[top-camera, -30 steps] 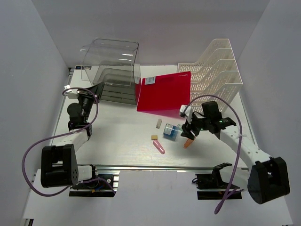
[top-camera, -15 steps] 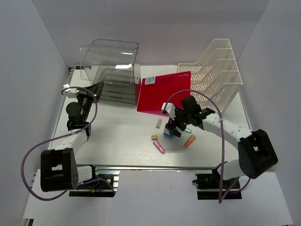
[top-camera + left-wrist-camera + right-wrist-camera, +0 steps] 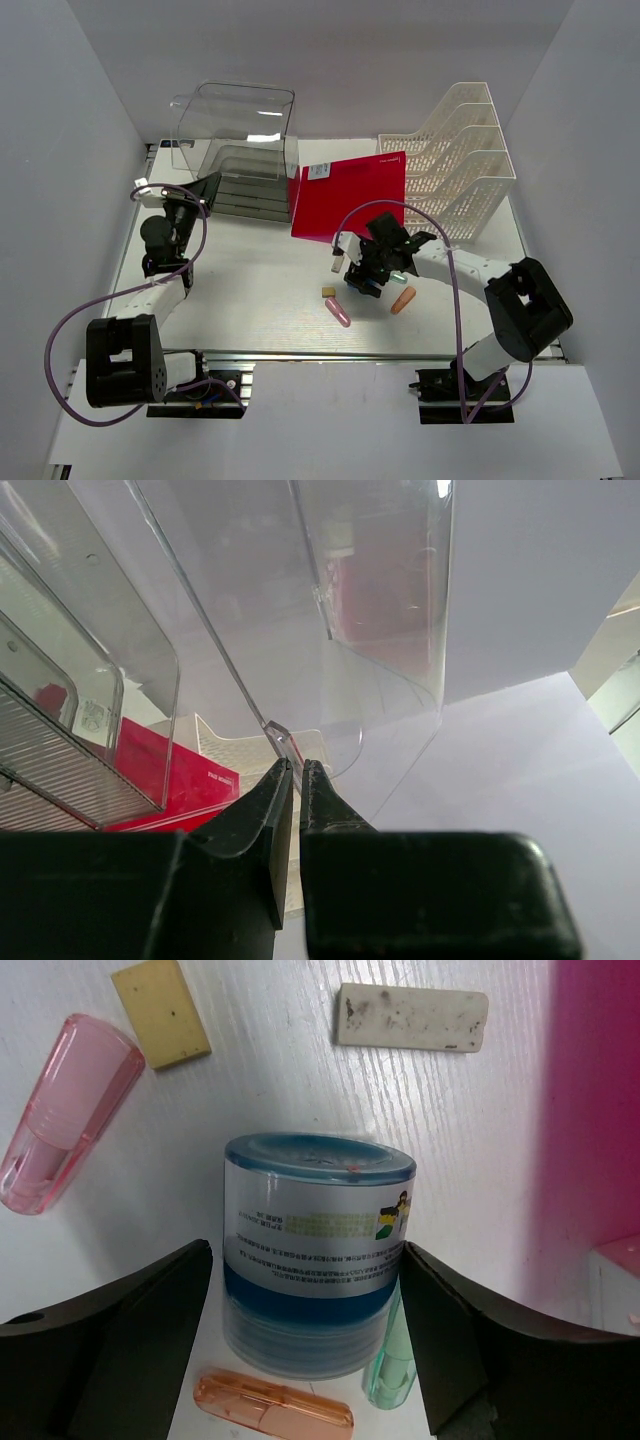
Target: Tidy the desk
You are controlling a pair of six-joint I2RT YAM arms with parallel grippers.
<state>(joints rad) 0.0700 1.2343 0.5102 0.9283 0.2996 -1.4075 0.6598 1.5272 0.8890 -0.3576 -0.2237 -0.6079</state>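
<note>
The right hand [image 3: 305, 1310] is being held spread astride the blue-lidded clear canister [image 3: 315, 1230], which is lying on its side on the worktop [image 3: 270, 1070] just beneath it. Its fingers [image 3: 130, 1330] are best being closed squarely on the canister's sides, the orange tube [image 3: 272, 1402] by the fingertips being avoided.

One desk [image 3: 250, 290] carries everything. The large things on it number three: one clear plastic drawer box [image 3: 235, 130], one white mesh file rack [image 3: 465, 160] and one red folder [image 3: 350, 200]. The small things number six in all. There are two erasers: one white eraser [image 3: 410, 1017] and one yellow eraser [image 3: 160, 1012]. There are three short capped tubes, one of each colour: one pink tube [image 3: 65, 1125], one orange tube [image 3: 272, 1415] and one pale green tube [image 3: 390, 1365]. There is a single round clear container [image 3: 315, 1250] with a blue band. Two robot arms complete the count: one left arm [image 3: 150, 290] and one right arm [image 3: 470, 270]
</note>
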